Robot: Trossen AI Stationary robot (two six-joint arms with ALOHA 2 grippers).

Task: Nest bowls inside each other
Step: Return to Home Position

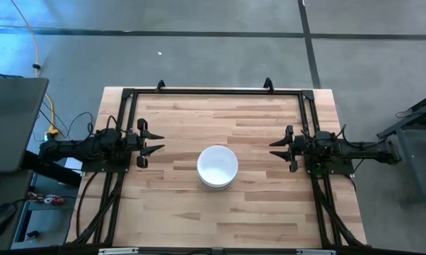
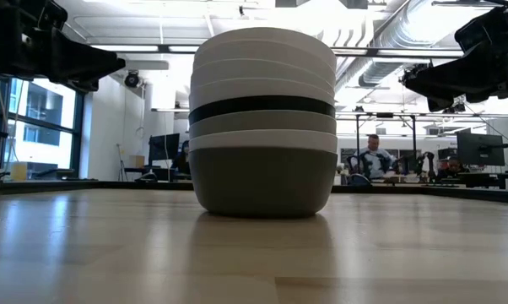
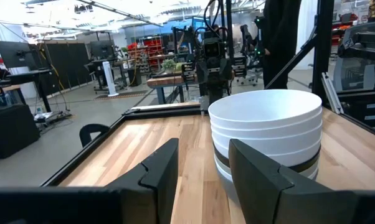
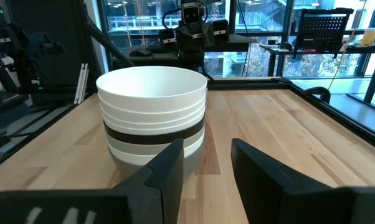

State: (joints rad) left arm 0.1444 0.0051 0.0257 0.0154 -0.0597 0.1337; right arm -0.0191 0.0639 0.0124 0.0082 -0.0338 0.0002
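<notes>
Nest looks done. The stack of round smooth bowls (image 1: 218, 167) sits mid-frame in the high view, a bit below centre, on the pale butcher-block wooden tabletop (image 1: 269, 205).

Low view, bottom to top: darker grey bowl (image 2: 262, 181), a pale rim over it, black bowl (image 2: 262, 105) showing as a thin band, white bowls (image 2: 262, 59) on top. Can't count the white rims reliably.

My left gripper (image 1: 162, 142) is at frame left and my right gripper (image 1: 273, 150) at frame right. Both are well apart from the stack and point in at it. Fingers on both are only part open with nothing held, and both wrist views see the stack past the gap.

Risks, my read:
- Stack is tall for its foot. An arm sweep through mid-table would clip it, and it tips or slides.
- Bowls look hard and glossy, and the wood is smooth too. A nudge could skate the whole lot.
- Rims are stepped, not flush, so the upper bowls ride high and a bump could cock one.
- A lower rim peeks out under the top bowl in the high view. Could be camera angle or slightly off-centre.
</notes>
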